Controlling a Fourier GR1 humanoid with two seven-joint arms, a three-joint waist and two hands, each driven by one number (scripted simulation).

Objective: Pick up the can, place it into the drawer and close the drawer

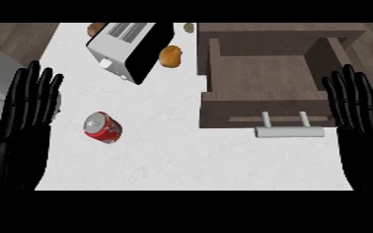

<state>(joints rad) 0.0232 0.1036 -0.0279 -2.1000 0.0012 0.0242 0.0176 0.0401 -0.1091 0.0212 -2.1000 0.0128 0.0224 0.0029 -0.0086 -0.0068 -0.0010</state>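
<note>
Standing upright on white counter (189,158): red can (102,127), silver top; drawer (266,81) open; each robot hand spread.

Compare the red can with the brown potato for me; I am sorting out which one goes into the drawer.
The can is red with a silver top; the potato is plain brown. The can is a smooth cylinder, upright; the potato is a lumpy oval. The can sits in open space near the left hand; the potato lies between the toaster and the open drawer. Both rest on the white counter, outside the drawer.
</note>
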